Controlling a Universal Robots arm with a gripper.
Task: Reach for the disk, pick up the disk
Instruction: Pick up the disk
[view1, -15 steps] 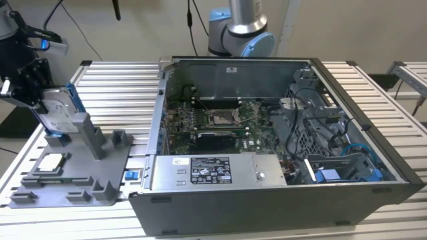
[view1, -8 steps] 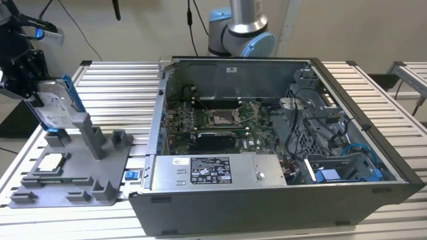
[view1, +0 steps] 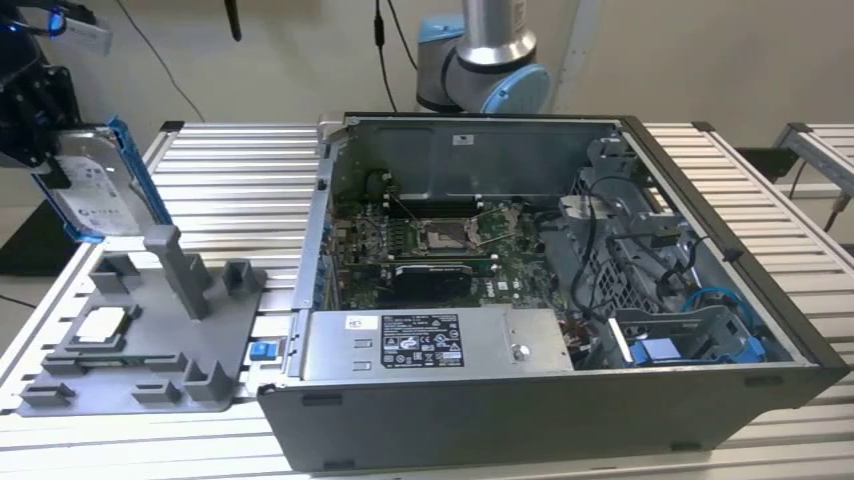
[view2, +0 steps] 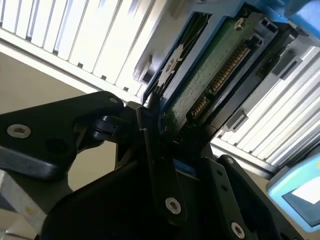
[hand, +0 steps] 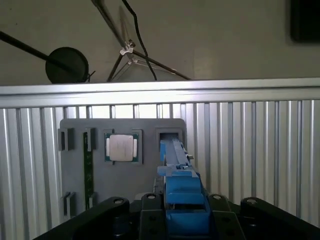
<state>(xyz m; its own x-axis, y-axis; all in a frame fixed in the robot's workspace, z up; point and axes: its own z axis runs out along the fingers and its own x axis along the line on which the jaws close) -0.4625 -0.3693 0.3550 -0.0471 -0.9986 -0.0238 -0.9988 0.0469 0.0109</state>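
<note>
In the exterior view, the disk (view1: 96, 195), a silver-grey drive with a white label and a blue bracket frame, hangs on edge at the far left, above the back corner of the grey fixture (view1: 147, 340). My black gripper (view1: 51, 165) is shut on it from above. In the second wrist view the fingers (view2: 150, 135) clamp the disk (view2: 210, 75), whose green circuit side and connector show. In the first wrist view the blue-framed disk (hand: 181, 187) stands edge-on between the jaws, over the fixture (hand: 145, 180).
The fixture carries a tall grey post (view1: 180, 270), several low holders and a small square silver chip (view1: 100, 325). To the exterior view's right lies an open computer case (view1: 601, 420) with a grey power supply box (view1: 434, 345). The arm's base (view1: 481, 60) stands behind it.
</note>
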